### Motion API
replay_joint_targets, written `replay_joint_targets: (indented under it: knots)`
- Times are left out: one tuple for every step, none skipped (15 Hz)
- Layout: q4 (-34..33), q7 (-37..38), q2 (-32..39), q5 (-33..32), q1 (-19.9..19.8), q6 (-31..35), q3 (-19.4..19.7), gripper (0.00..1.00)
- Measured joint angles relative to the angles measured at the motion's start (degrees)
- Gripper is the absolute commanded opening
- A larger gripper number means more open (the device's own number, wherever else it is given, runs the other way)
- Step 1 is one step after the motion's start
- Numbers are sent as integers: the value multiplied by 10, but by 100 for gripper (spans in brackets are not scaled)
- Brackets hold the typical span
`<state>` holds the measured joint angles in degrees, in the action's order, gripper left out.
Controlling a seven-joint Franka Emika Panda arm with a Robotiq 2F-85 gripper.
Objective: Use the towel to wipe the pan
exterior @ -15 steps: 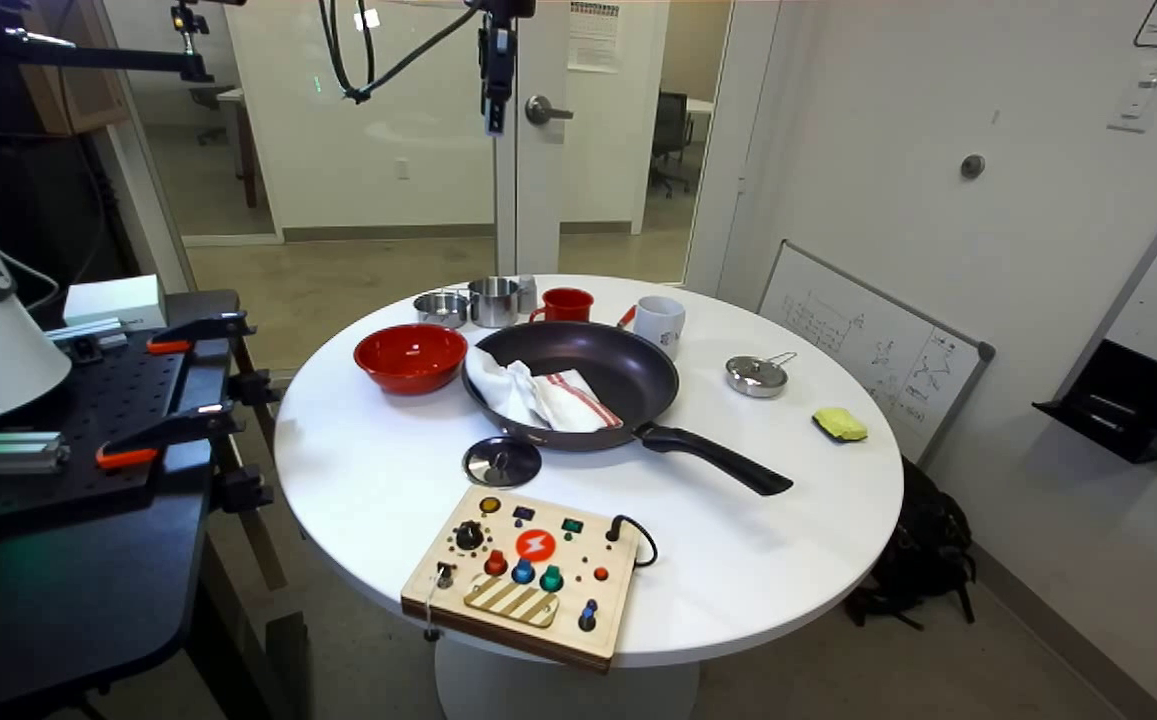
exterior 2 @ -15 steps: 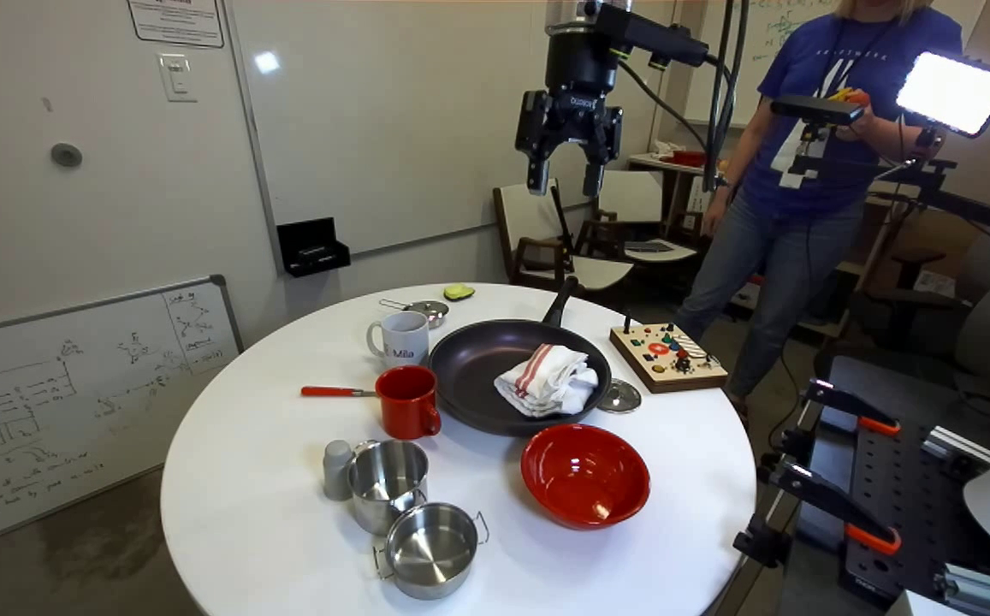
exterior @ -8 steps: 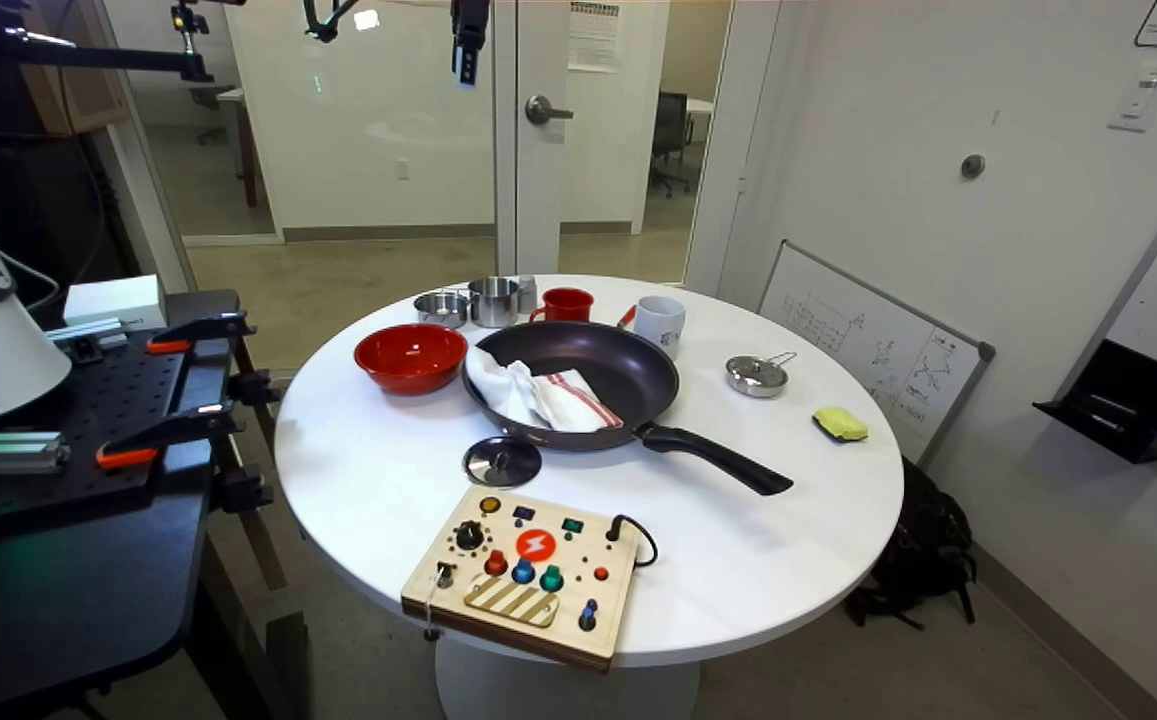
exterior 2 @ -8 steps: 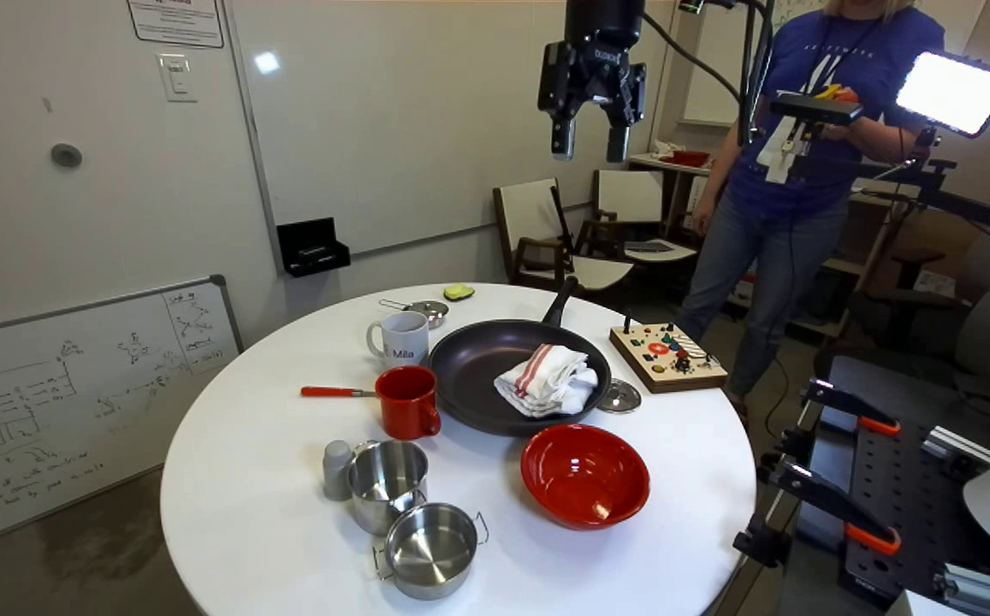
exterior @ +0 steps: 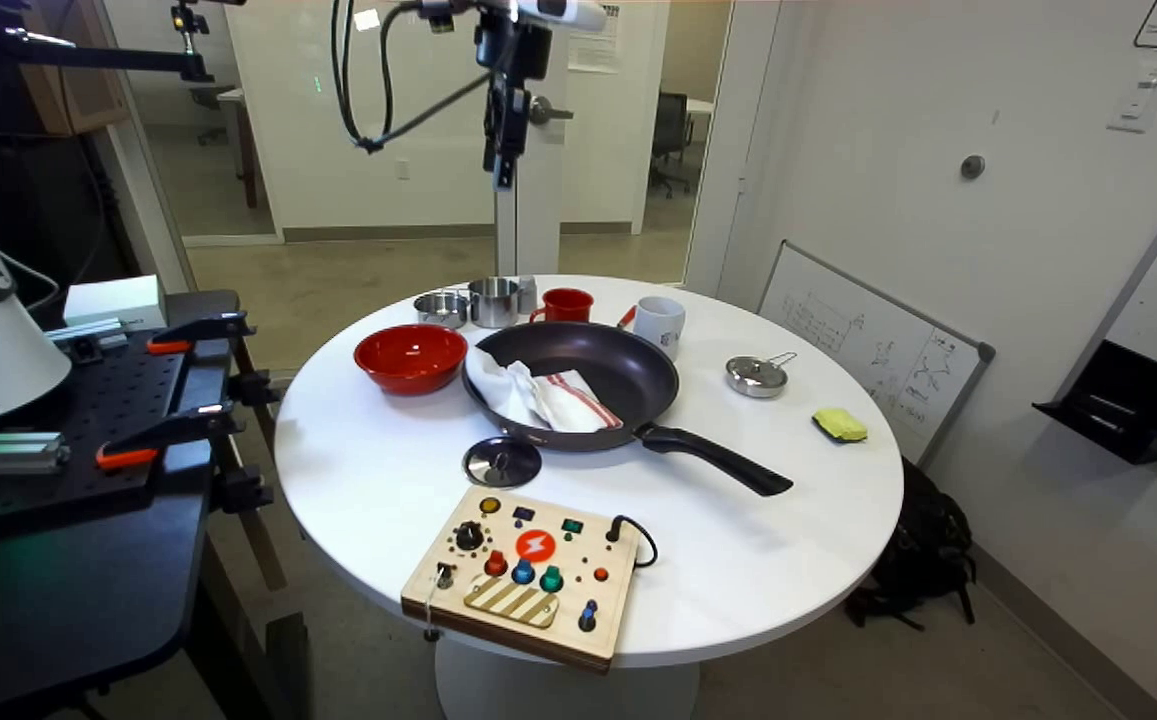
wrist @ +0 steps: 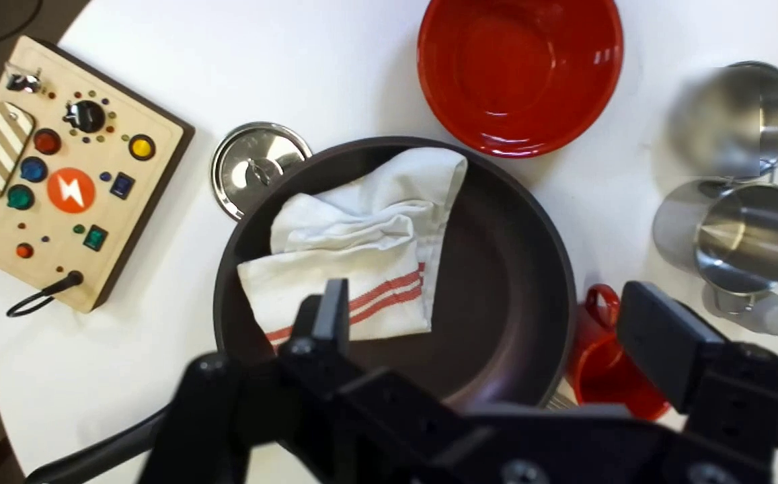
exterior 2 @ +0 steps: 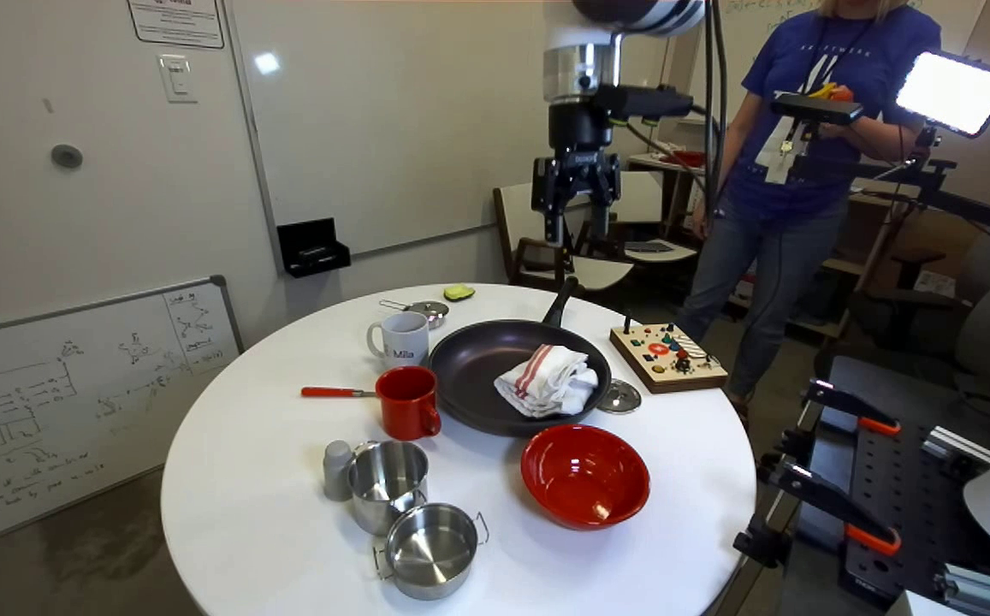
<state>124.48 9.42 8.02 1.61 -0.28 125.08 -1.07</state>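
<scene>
A black frying pan sits on the round white table, in both exterior views (exterior: 628, 372) (exterior 2: 473, 368) and in the wrist view (wrist: 496, 289). A folded white towel with red stripes lies inside it, in both exterior views (exterior: 578, 402) (exterior 2: 546, 381). In the wrist view the towel (wrist: 362, 228) covers the pan's upper left part. My gripper, seen in both exterior views (exterior: 504, 180) (exterior 2: 577, 235), hangs well above the table, touching nothing. In the wrist view its fingers (wrist: 493, 319) are wide apart and empty, and they hide the pan's lower part.
A red bowl (exterior 2: 584, 476), red mug (exterior 2: 407, 402) and white mug (exterior 2: 403, 338) stand close around the pan. Steel pots (exterior 2: 432, 550), a small lid (exterior: 503, 462) and a wooden button box (exterior: 523, 575) are also on the table. The pan handle (exterior: 718, 460) sticks outward.
The gripper rose between the first two moments and is now lower than in both, closer to the table and still open. The towel, pan and other objects have not moved.
</scene>
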Motion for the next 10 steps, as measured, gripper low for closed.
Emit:
replay_joint_targets:
  knots:
    - [-1, -16, 27, 0, -5, 21, 7, 100]
    - [-5, -34, 56, 0, -11, 38, 13, 100]
    - [-11, -53, 85, 1, -18, 49, 18, 100]
    - [-20, -73, 113, 2, -26, 57, 21, 100]
    - [-31, -90, 140, 3, -34, 64, 23, 100]
    - [-44, -105, 166, 4, -41, 66, 23, 100]
    - [-58, -122, 189, 8, -47, 66, 22, 100]
    - [-72, -136, 209, 10, -51, 67, 21, 100]
    - [-84, -147, 226, 10, -52, 67, 19, 100]
    - [-95, -156, 239, 11, -53, 69, 17, 100]
